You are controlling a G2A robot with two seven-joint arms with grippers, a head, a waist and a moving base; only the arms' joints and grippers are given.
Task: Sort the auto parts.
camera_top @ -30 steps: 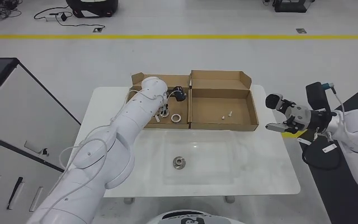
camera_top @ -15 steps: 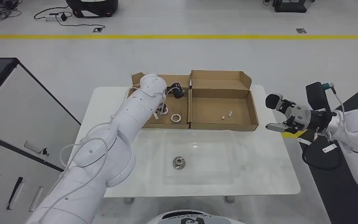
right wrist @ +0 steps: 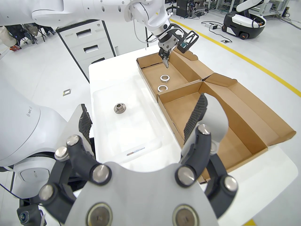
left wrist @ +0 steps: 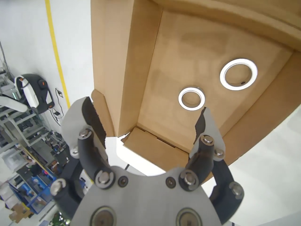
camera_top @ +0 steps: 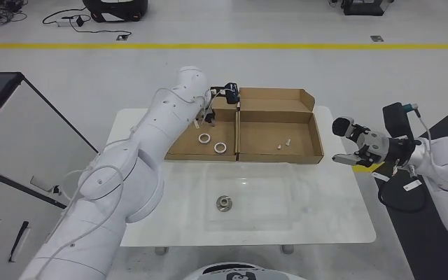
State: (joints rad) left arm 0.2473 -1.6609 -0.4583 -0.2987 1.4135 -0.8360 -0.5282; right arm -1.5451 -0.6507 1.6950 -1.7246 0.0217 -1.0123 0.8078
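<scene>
1. The left claw [left wrist: 145,108] hangs spread and empty above the left cardboard box [left wrist: 169,59], where a ring [left wrist: 181,99] and a second ring [left wrist: 223,75] lie.
2. The right claw [right wrist: 143,104] is spread and empty, off the desk's [camera_top: 336,210] right edge.
3. A metal hub [camera_top: 224,203] lies in the clear tray [right wrist: 141,130]. Its label strip [right wrist: 135,151] is too small to read.

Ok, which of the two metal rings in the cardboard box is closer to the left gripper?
The smaller ring, just beyond one fingertip of the open left gripper. The larger ring lies farther on, nearer a side wall of the cardboard box.
</scene>
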